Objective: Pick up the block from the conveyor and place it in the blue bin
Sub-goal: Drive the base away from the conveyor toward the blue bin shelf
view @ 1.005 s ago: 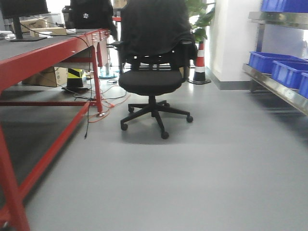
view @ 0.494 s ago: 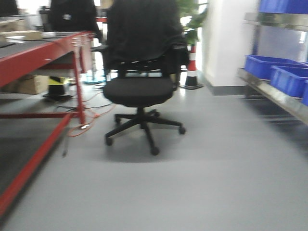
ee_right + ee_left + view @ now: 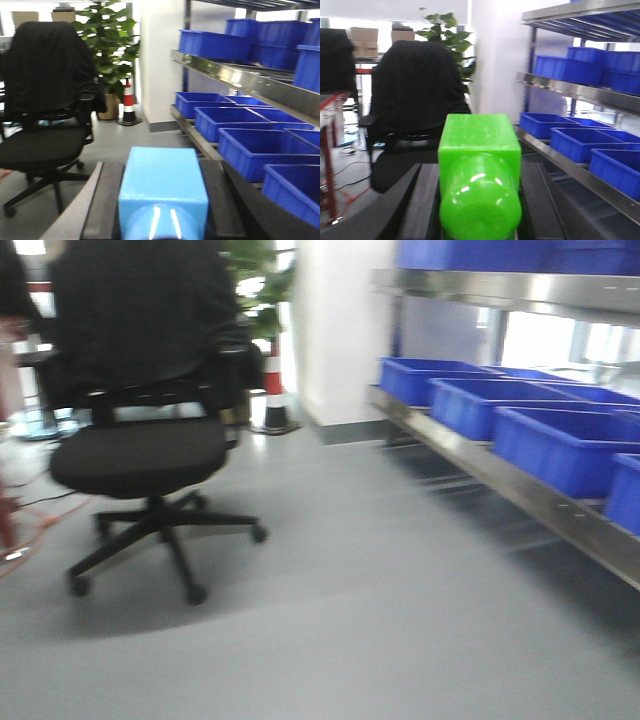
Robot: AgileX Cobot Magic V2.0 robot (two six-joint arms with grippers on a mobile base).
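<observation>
**A:** Front view first. What's there?

**B:** It's blurred. A black office chair (image 3: 140, 455) sits at nine o'clock, with a striped cone (image 3: 275, 390) behind it toward eleven. Blue bins (image 3: 560, 445) stand in a row on a steel shelf (image 3: 520, 490) at three o'clock. Neither claw shows here.

**A:** Left wrist camera?

**B:** The left gripper (image 3: 479, 167) is clamped on a green block (image 3: 480, 145). The block fills the six-o'clock centre, with a dark finger (image 3: 422, 200) against each side. The chair is at ten o'clock and the bins are at three.

**A:** And the right wrist?

**B:** The right gripper (image 3: 162, 165) is closed around a light-blue block (image 3: 162, 182) at six o'clock, its fingers (image 3: 107, 200) touching both flanks. Bins line the lower shelf from three to four o'clock, and more sit on the upper shelf at one. Neither block is in a bin.
</observation>
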